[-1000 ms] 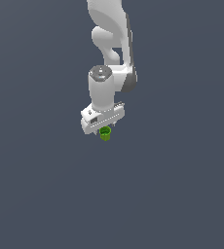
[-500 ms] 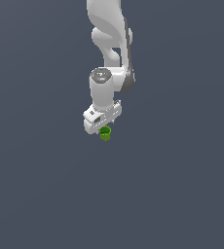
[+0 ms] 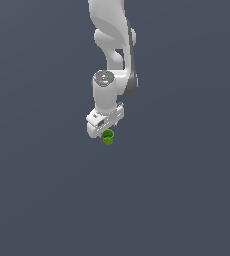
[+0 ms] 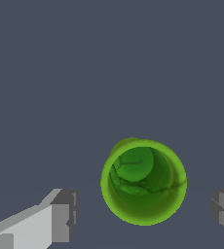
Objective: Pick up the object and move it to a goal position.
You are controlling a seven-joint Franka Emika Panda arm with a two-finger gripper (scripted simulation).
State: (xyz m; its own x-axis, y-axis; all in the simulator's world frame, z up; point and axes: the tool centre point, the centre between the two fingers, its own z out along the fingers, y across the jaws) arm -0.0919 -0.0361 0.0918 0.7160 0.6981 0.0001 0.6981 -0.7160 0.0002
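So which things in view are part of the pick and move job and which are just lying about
Part of the job:
- green cup, hollow top facing the wrist camera
- tool, its fingers apart on either side of the cup, not touching it

Just lying about:
- nothing else in either view, only the plain dark grey surface; no goal marker shows

Flat, even simulator light; soft renders (slightly blurry), no glare.

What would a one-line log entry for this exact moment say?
arm: over cup | gripper: open, fingers either side of green cup, not touching | cup: upright, hollow top showing | grasp: not yet made
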